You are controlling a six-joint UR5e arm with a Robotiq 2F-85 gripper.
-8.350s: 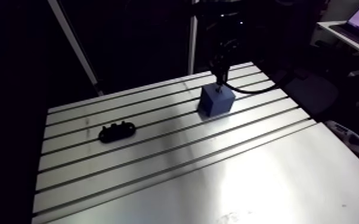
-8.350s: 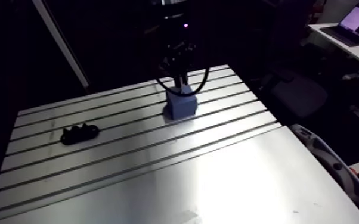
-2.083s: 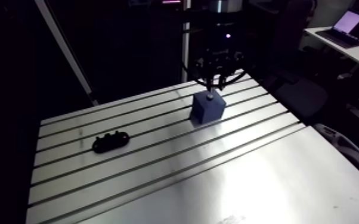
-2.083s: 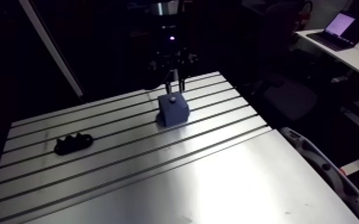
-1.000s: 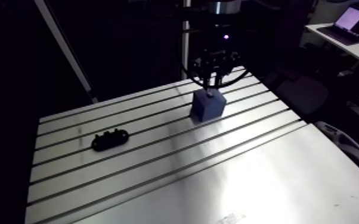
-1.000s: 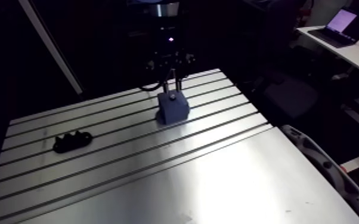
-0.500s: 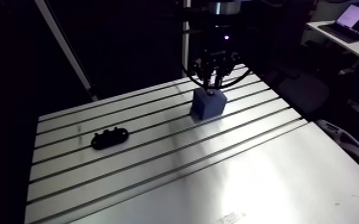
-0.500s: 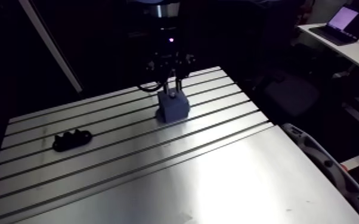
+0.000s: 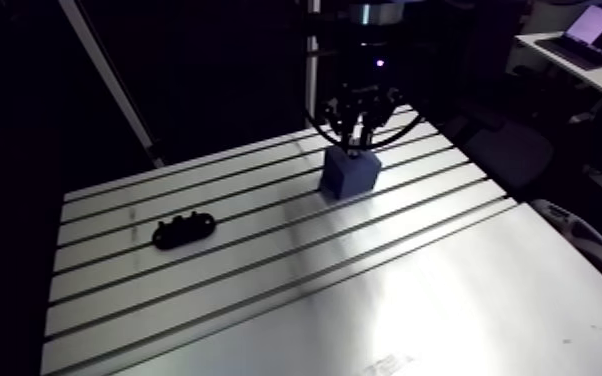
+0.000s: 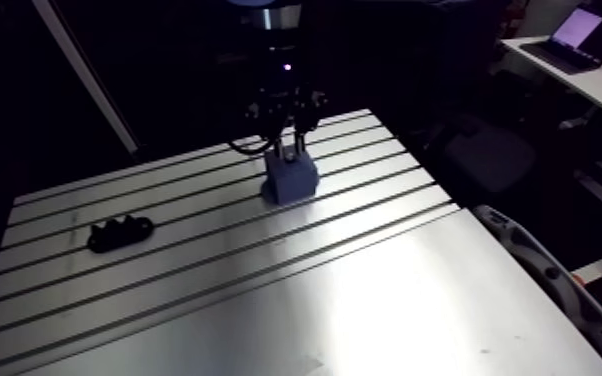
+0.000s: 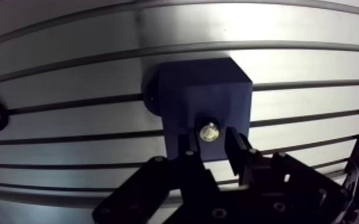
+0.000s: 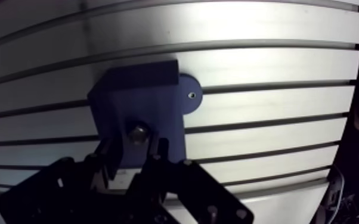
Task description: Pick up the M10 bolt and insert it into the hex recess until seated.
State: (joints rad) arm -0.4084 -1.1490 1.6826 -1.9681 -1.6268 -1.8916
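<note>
A blue block (image 11: 206, 89) stands on the slotted table (image 9: 365, 300), bolted down by a round foot. The M10 bolt (image 11: 209, 131) sits upright in the recess in the block's top, its shiny end showing. My gripper (image 11: 212, 139) hangs straight over the block, low on its top face. One finger (image 11: 191, 149) stands on each side of the bolt, with a thin gap showing beside it, so the gripper reads as open. In the arm view the gripper (image 9: 358, 138) meets the block (image 9: 351, 176) near the table's back edge.
A small black fixture (image 9: 183, 230) lies on the table's left part, well away from the block. The table's back edge lies close behind the block. The near half of the table shows bare smooth metal.
Just before, the gripper hung a little above the block with the bolt left standing in its top. It has since come down so that its fingers flank the bolt. The block and the black fixture stay put.
</note>
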